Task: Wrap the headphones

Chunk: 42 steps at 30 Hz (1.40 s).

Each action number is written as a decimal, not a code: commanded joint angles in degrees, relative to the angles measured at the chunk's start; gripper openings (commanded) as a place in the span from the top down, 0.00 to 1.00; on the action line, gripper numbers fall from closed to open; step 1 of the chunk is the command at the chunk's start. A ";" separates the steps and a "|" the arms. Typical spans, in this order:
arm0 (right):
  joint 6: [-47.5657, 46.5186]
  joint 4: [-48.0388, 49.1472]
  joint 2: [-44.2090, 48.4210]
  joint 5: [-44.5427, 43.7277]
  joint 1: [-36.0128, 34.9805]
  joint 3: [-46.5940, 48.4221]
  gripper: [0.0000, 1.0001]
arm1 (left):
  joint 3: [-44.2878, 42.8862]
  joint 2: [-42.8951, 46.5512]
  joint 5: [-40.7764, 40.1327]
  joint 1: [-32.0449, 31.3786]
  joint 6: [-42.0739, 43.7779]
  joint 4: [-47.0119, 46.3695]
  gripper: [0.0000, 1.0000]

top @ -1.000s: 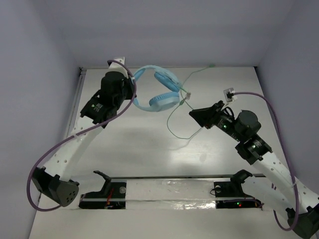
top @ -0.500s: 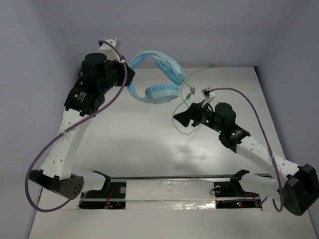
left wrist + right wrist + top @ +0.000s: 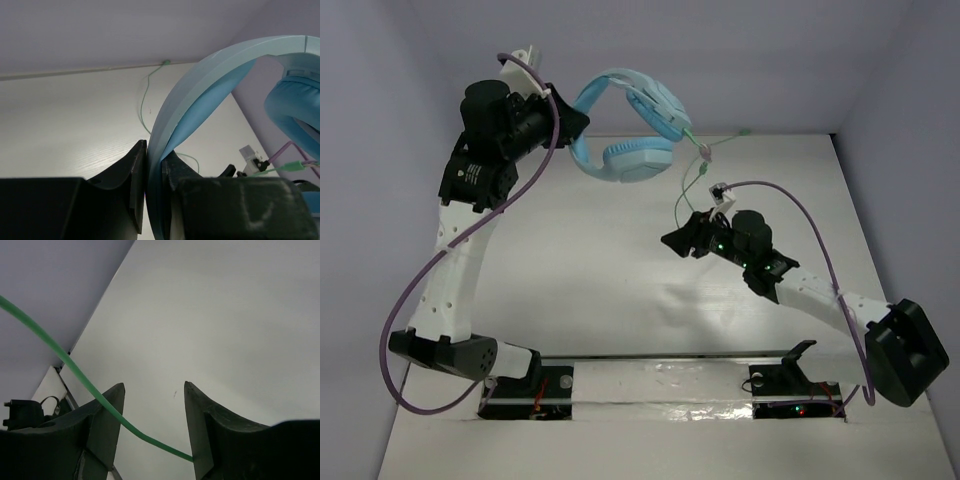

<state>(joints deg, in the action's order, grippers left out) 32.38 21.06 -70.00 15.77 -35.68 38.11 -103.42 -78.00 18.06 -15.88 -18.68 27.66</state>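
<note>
- left gripper (image 3: 152, 155) pinches the headphones (image 3: 635, 160) by the headband, up in the air, far left
- right gripper (image 3: 154, 390) has its jaws apart, gripping nothing; the cable (image 3: 30, 326) slants straight across its gap, so that arm's nearest

Nothing written can be read in any of the three views: no words, brand names, numbers or signs. In the top external view a small pale marking, perhaps a label, sits on the black joint housing of the left arm (image 3: 470, 175), at about ten o'clock in the frame. It is too small and blurred to make out any letters or figures.
</note>
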 commanded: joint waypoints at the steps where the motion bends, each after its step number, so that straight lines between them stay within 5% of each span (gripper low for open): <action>1: 0.22 5.39 0.21 -2.94 -0.53 -1.10 0.43 | -2.59 0.39 7.75 3.21 -6.89 -9.80 1.00; 16: -4.17 12.77 -7.25 1.88 -0.53 0.29 0.38 | -9.17 -2.68 20.87 13.41 -19.20 -17.98 1.00; 24: -4.17 20.07 -17.89 5.06 -0.53 6.71 0.41 | -2.24 -0.67 25.96 15.88 -25.70 -24.84 1.00; 29: -4.34 21.83 -21.05 6.82 -0.53 8.83 0.50 | 3.65 1.27 27.37 17.02 -28.51 -29.14 1.00; 34: -1.81 23.50 -23.69 8.48 -1.05 8.48 0.83 | 9.87 2.32 25.63 17.02 -33.52 -35.46 1.00; 36: 0.04 24.82 -23.78 8.67 -1.58 7.86 0.87 | 14.45 3.63 24.22 17.02 -39.55 -40.12 1.00; 42: -0.65 6.57 -23.08 -1.42 -7.55 13.65 0.95 | 29.75 10.40 4.65 13.95 -42.15 -44.81 1.00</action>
<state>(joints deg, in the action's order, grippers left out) 31.77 34.30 -94.02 19.14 -40.18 47.55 -75.96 -72.82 33.93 -0.23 -55.66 -8.93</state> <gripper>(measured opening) 0.077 0.106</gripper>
